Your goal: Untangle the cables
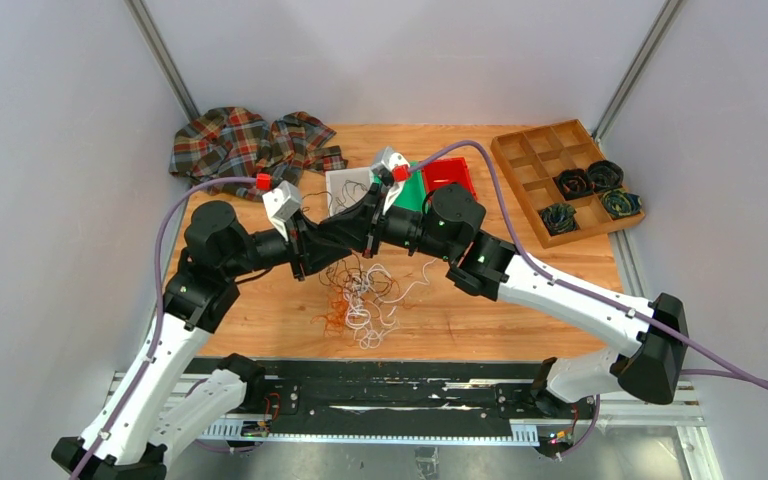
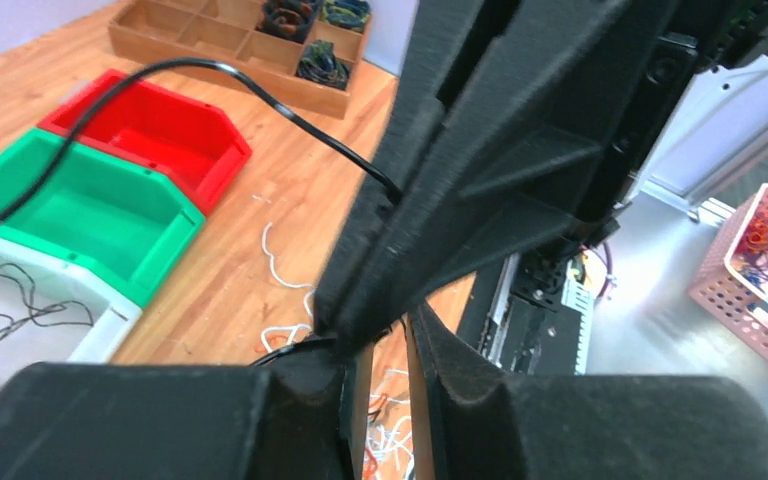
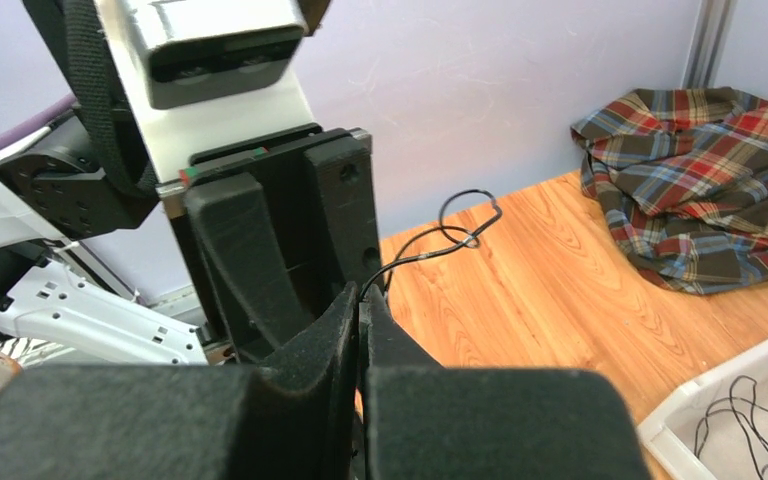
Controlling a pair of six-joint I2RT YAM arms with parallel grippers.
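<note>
— Where are the cables (image 1: 360,295)?
— Bunched on the counter (image 1: 520,310), directly beneath both sets of jaws, which meet tip to tip above them.
— The right jaws?
— Pressed fully together, pinching a black strand (image 3: 440,240) that loops away from their tips.
— The left jaws?
— A slim gap; whether anything sits inside, I can't tell.

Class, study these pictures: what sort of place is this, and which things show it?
Probably a robotics lab cell: two arms bolted at a wooden table, plain white walls closing it in, sorting bins and a divided tray.
</note>
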